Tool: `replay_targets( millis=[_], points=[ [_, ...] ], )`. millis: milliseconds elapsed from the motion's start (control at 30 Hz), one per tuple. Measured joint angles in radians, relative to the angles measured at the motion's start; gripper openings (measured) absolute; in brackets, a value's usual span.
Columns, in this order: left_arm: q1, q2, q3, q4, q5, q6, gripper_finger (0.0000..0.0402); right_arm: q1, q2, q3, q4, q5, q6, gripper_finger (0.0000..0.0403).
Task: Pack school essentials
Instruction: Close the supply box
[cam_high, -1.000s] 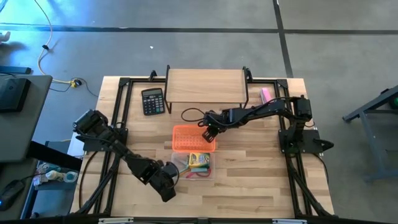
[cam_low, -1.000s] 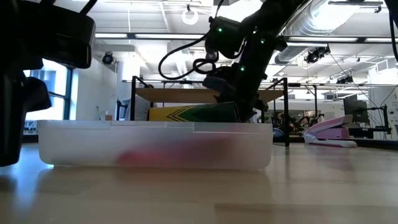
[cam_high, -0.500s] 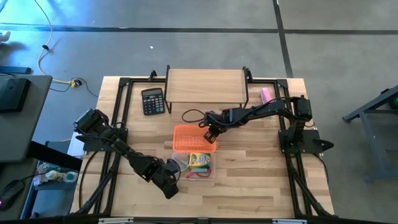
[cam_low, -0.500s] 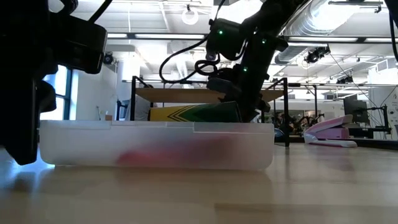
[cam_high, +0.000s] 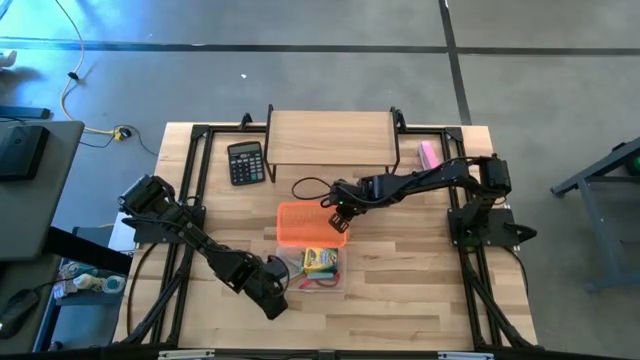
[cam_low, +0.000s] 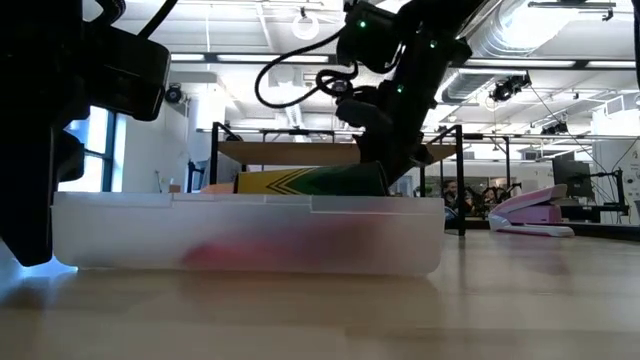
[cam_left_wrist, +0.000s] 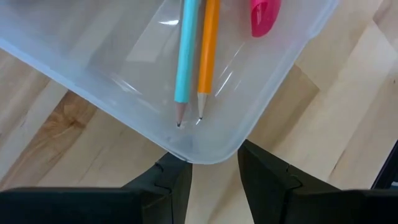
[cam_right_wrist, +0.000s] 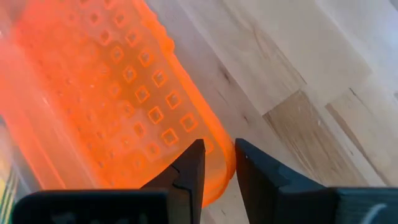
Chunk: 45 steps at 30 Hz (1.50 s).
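High view: my clear tray (cam_high: 296, 270) sits just below table centre, holding the yellow-green crayon box (cam_high: 320, 259), a teal pencil (cam_left_wrist: 187, 59) and an orange pencil (cam_left_wrist: 208, 56) side by side, and pink-red scissors (cam_left_wrist: 264, 15). Left gripper (cam_left_wrist: 213, 169) straddles the tray's rounded corner, at 7 o'clock of the tray. Orange perforated lid (cam_high: 310, 223) touches the tray at 12 o'clock; right gripper (cam_right_wrist: 217, 163) pinches its edge. Black calculator (cam_high: 245, 162) at 11 o'clock, wooden riser (cam_high: 332, 139) at 12, pink block (cam_high: 427, 153) at 2, all well apart.
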<state>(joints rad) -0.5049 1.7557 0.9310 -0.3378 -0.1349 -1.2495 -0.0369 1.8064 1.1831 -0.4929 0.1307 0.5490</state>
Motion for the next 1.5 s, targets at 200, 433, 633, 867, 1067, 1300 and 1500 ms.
replay_targets(
  millis=[200,433,633,867,1067,1300,1500],
  points=[
    [0.000,0.000,0.000,0.000,0.003,-0.005,0.0117,0.020,-0.009,0.000,-0.004,0.009,-0.016,0.0075],
    [0.000,0.000,0.000,0.000,0.006,-0.008,0.0117,0.050,-0.047,0.000,-0.010,0.055,-0.034,0.0075],
    [0.001,0.000,0.000,-0.001,0.004,-0.028,0.0117,0.061,-0.063,0.000,-0.017,0.062,-0.053,0.0075],
    [0.001,0.000,0.000,-0.001,0.007,-0.047,0.0117,0.098,-0.094,0.000,-0.015,0.091,-0.072,0.0075],
    [0.001,0.000,0.000,-0.003,0.004,-0.057,0.0117,0.116,-0.131,0.000,-0.015,0.101,-0.079,0.0075],
    [0.008,0.000,0.000,-0.006,0.004,-0.060,0.0117,0.148,-0.153,0.000,-0.019,0.108,-0.079,0.0076],
    [0.019,0.000,0.000,-0.015,0.010,-0.060,0.0117,0.178,-0.153,0.000,-0.023,0.124,-0.064,0.0076]
  ],
)
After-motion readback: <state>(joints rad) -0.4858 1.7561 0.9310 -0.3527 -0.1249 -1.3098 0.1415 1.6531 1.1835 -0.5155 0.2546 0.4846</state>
